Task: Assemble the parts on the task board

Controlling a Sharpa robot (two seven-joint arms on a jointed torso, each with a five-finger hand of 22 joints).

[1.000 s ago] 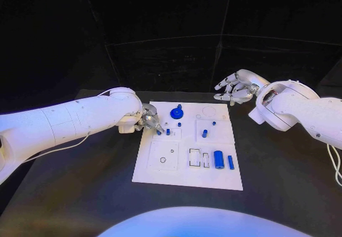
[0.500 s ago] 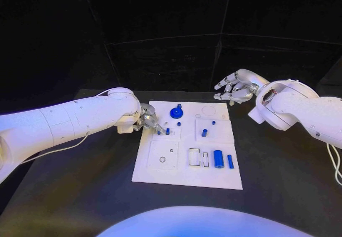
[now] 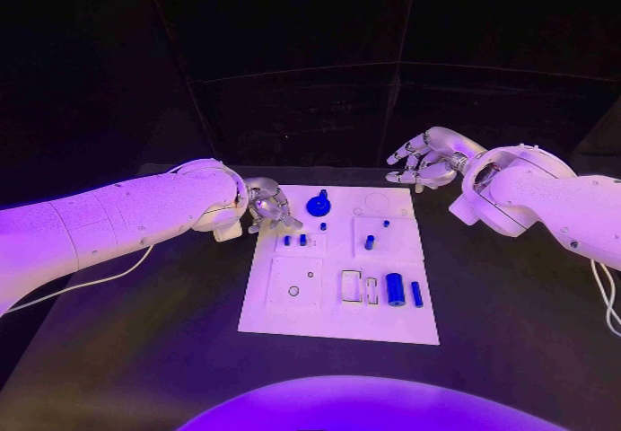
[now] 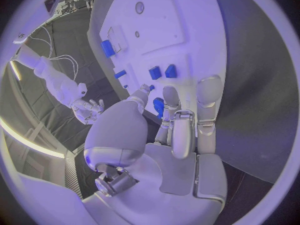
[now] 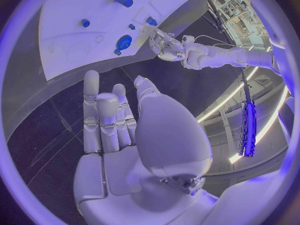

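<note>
One white task board [image 3: 339, 319] lies flat on the black tabletop [image 3: 155, 341], and everything else is placed from it here. On the board the head view lets me count eight blue parts. A round blue part with a small knob [image 3: 319, 206] stands near the board's far edge. Two short blue pegs [image 3: 295, 240] stand side by side near the board's left edge, with a tiny blue part [image 3: 324, 226] just beyond them. One blue peg [image 3: 369, 241] stands in the square recess right of the middle, and a small blue part [image 3: 386, 224] sits midway along that recess's far edge. Toward the board's near right, a thick blue cylinder [image 3: 396, 289] and a thin blue bar [image 3: 416, 294] lie parallel, close but apart. Whether the smallest pieces are seated or loose is too fine to make out.

The left hand [image 3: 268, 207] hangs over the board's far left corner, just beside the two pegs, fingers curled downward. In the left wrist view its fingertips [image 4: 170, 96] sit close to the pegs, and a blue piece shows among the fingers, but whether it is gripped I cannot tell.

The right hand [image 3: 427, 159] is raised beyond the board's far right corner, well apart from it, fingers spread, grasping nothing.
</note>
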